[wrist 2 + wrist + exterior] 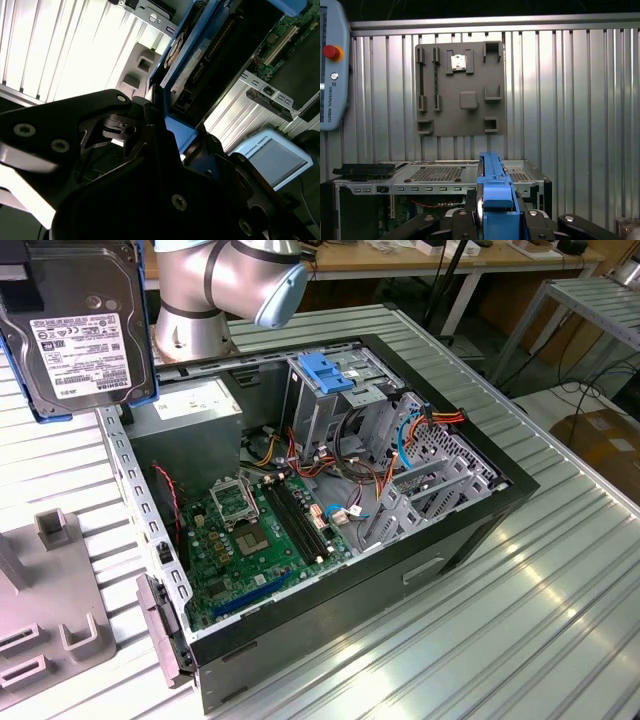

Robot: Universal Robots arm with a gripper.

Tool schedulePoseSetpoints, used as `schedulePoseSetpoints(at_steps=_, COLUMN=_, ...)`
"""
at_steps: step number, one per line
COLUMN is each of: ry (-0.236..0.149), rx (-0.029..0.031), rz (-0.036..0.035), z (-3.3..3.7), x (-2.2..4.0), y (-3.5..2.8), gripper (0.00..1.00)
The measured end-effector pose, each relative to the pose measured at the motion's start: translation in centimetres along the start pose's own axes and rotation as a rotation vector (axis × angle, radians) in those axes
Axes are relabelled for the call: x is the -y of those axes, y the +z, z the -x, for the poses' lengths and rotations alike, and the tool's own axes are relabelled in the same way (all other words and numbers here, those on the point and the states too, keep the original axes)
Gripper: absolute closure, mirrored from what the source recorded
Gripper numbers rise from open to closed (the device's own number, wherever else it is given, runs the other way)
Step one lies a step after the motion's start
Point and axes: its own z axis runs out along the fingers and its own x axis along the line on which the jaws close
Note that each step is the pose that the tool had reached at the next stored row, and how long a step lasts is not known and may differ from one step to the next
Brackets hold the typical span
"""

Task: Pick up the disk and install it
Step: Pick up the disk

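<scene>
The disk [75, 330] hangs in the air at the exterior view's upper left, above the slatted table and beside the open computer case [480, 510]. Its dark face with the white label points toward that camera, and the blue carrier frames its edges. In the first wrist view the disk [495, 187] stands edge-on between the black fingers [465, 217] of my gripper [495, 215], which is shut on the carrier. The second wrist view shows the same grasp: the disk [200, 65] runs away from the gripper [170, 127] toward the case.
Inside the case are a green motherboard [260, 530], a metal drive cage with a blue ridged handle [330, 375], cables, and a grey box with a white sticker [185, 410]. A grey fixture plate [460, 90] lies on the table beside the case. A teach pendant [332, 65] lies nearby.
</scene>
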Motion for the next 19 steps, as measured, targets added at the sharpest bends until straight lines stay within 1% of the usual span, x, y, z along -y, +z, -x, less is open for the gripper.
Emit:
schedulePoseSetpoints(at_steps=3, ry=0.0, rx=0.0001, rz=0.0, z=0.01, x=0.42, y=0.02, gripper=0.63)
schedulePoseSetpoints(at_steps=7, ry=0.0, rx=0.0, rz=0.0001, z=0.02, x=0.81, y=0.02, gripper=0.63)
schedulePoseSetpoints(at_steps=8, ry=0.0, rx=0.0, rz=0.0, z=0.03, x=1.02, y=0.03, gripper=0.63)
schedulePoseSetpoints(at_steps=11, ry=0.0, rx=0.0, rz=0.0, z=0.04, x=1.33, y=0.04, gripper=0.63)
schedulePoseSetpoints(at_steps=13, ry=0.0, rx=0.0, rz=0.0, z=0.04, x=1.65, y=0.05, gripper=0.63)
schedulePoseSetpoints(at_steps=19, ry=0.0, rx=0.0, rz=0.0, z=0.06, x=2.18, y=0.07, gripper=0.63)
